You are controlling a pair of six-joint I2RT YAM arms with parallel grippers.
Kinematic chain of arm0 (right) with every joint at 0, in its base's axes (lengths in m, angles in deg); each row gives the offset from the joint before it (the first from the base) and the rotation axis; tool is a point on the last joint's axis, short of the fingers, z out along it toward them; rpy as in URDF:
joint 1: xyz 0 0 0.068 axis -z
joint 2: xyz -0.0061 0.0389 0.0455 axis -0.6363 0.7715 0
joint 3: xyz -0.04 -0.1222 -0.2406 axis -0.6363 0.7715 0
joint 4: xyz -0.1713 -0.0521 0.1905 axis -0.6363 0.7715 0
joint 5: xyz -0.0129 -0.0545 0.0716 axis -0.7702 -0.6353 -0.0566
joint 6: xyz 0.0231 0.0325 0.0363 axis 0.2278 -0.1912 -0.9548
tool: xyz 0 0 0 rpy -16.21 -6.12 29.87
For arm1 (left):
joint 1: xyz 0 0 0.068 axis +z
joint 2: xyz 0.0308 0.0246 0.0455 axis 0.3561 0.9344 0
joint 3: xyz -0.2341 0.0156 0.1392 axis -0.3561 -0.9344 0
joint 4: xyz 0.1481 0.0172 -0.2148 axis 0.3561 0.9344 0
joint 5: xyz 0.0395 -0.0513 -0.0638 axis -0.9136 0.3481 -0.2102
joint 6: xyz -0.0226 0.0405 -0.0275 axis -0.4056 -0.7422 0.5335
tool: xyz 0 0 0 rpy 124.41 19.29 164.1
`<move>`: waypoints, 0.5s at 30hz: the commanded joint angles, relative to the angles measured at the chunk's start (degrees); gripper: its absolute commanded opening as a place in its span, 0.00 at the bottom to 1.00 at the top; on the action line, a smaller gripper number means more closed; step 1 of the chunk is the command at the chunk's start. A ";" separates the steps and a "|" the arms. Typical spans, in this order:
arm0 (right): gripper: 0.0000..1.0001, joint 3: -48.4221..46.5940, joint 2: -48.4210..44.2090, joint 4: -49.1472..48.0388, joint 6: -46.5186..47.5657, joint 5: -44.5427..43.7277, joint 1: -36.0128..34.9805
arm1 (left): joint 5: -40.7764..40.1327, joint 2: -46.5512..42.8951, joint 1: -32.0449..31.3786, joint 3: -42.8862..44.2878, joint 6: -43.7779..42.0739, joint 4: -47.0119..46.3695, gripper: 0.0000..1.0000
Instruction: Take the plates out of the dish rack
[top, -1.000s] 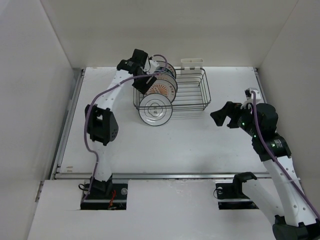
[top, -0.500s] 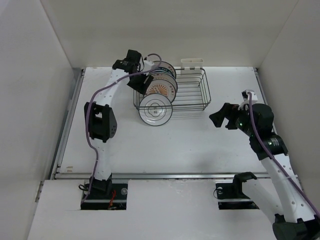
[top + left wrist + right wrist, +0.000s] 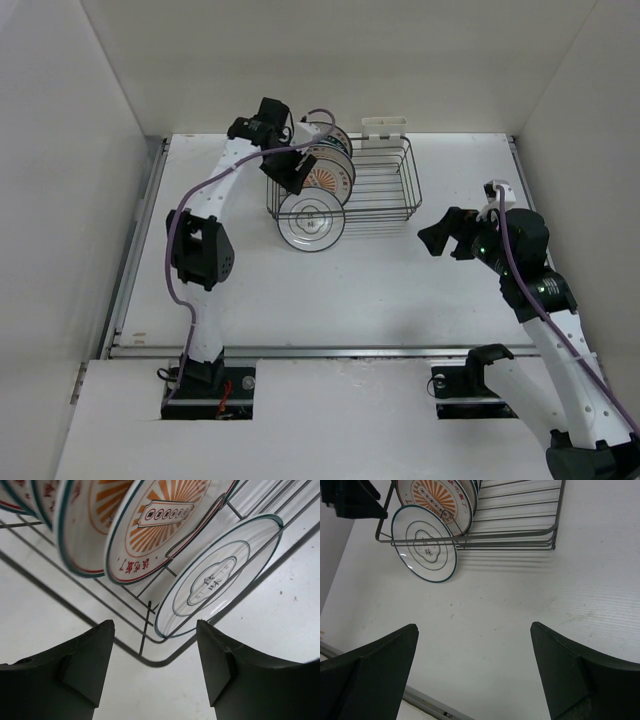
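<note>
The dark wire dish rack stands at the back middle of the table, with several white plates upright at its left end. An orange sunburst plate faces front. A teal-rimmed plate stands in the rack's near left corner, inside it. My left gripper is open and empty just above the rack's left corner. In the left wrist view the sunburst plate, the teal-rimmed plate and the rack corner lie ahead of the open fingers. My right gripper is open and empty, right of the rack.
A small white plastic holder is clipped to the rack's back edge. White walls enclose the table on the left, back and right. A metal rail runs along the near edge. The right wrist view shows the rack and the teal-rimmed plate.
My left gripper has shifted slightly at the rack's left corner. My right gripper has hardly moved. The plates have not moved.
</note>
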 commanded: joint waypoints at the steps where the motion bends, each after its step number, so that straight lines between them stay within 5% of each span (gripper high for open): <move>1: 1.00 0.17 -0.45 -2.78 -0.42 0.15 -0.55 | -3.55 4.99 -0.68 3.65 -1.01 3.62 0.62; 9: 1.00 0.17 0.07 -2.78 -0.42 0.15 -0.55 | -1.82 8.17 -1.21 5.06 -1.00 5.81 0.54; 15: 1.00 0.17 0.08 -2.78 -0.42 0.15 -0.55 | -2.51 9.40 -1.21 5.06 -0.48 5.82 0.03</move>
